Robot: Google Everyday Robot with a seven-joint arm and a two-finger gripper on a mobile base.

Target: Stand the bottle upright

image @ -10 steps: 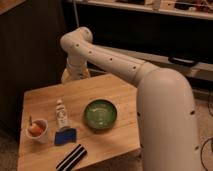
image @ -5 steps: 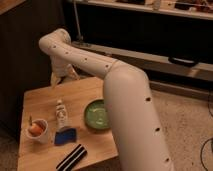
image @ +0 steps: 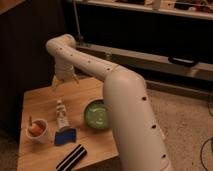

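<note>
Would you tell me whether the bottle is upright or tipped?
The bottle stands upright on the table; the open gripper hovers beyond it.

The arm (image: 125, 100) is cream-white with a row of small dark dots along it. Its hand (image: 64, 81), the same pale cream, hangs over the honey-coloured wooden bench (image: 42, 102) at twelve o'clock from the bottle (image: 61, 116), which is whitish with a darker label band. At three o'clock from the bottle sits a glossy green bowl (image: 96, 114), at eight o'clock a white cup (image: 40, 136) with orange contents, at six o'clock a bright blue item (image: 66, 136) and, further along that line, a flat piece striped black and white (image: 71, 157), while the floor (image: 185, 120) is speckled grey-beige.
</note>
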